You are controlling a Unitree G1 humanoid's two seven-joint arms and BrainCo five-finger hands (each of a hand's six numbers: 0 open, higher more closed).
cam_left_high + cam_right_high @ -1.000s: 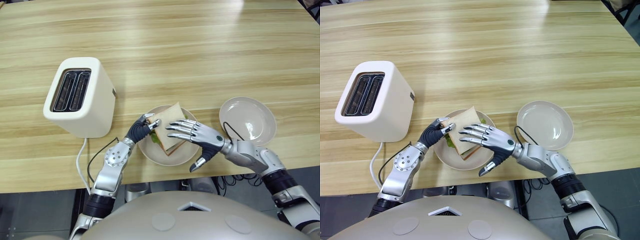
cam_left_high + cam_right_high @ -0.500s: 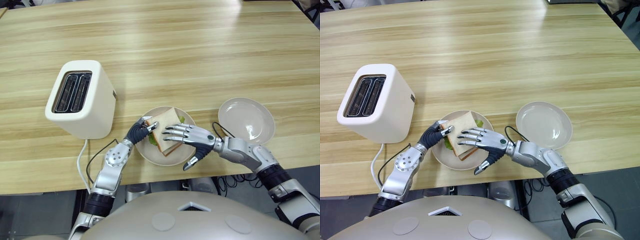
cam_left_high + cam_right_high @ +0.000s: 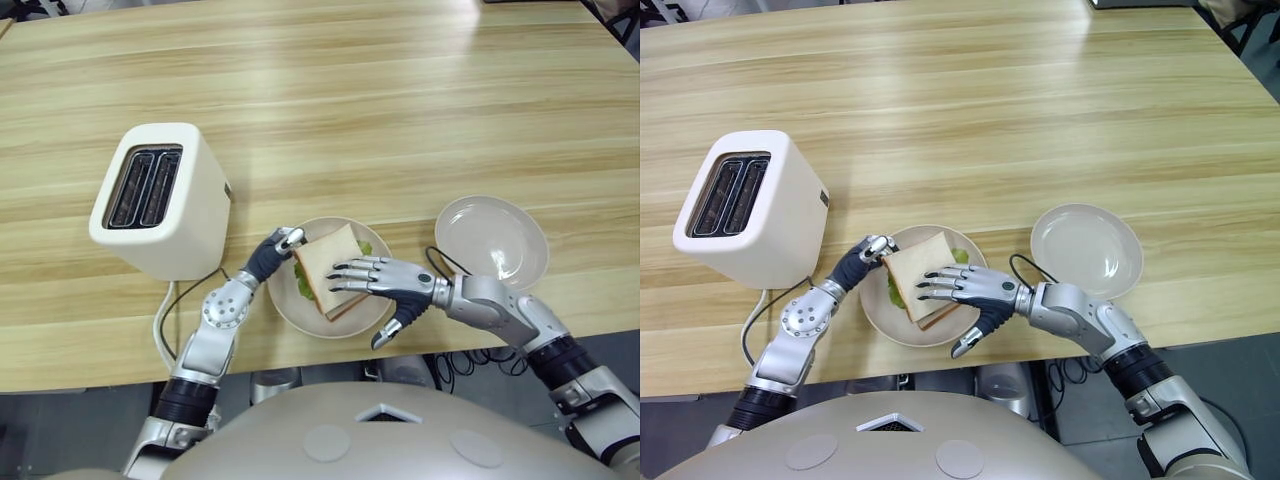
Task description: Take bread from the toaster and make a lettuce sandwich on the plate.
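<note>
Altogether: one toaster point(image 3: 160, 200), one sandwich point(image 3: 322, 262), two plates point(image 3: 298, 316) point(image 3: 492, 240).

Lettuce point(image 3: 300, 284) lay mostly hidden under the bread point(image 3: 322, 258), beneath the right hand's point(image 3: 400, 285) fingers point(image 3: 352, 268); the toaster's point(image 3: 195, 220) slots were too dark to read.
</note>
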